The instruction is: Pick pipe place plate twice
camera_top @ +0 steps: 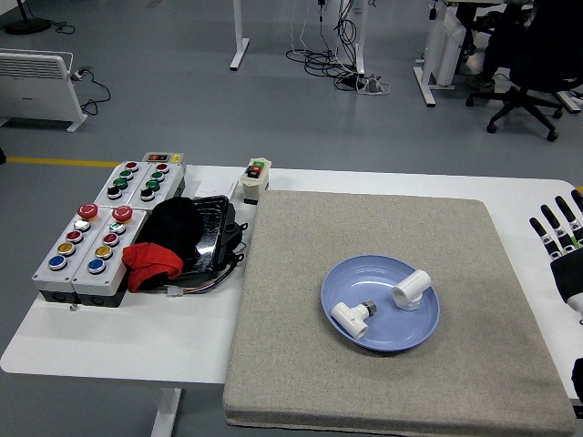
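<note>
A blue plate [392, 340] sits on the grey mat, right of centre. Two white pipe fittings lie in it: an elbow piece [413, 289] at the upper right and a fitting with a metal end [350, 316] at the lower left. My right hand [562, 238] shows at the picture's right edge, fingers spread and holding nothing, well to the right of the plate. The left arm is out of view.
A grey mat [301, 300] covers most of the table. Left of it stand button boxes [89, 241] [144, 179], a black tray [208, 235] holding black and red cloths [152, 262], and a small switch box [256, 177].
</note>
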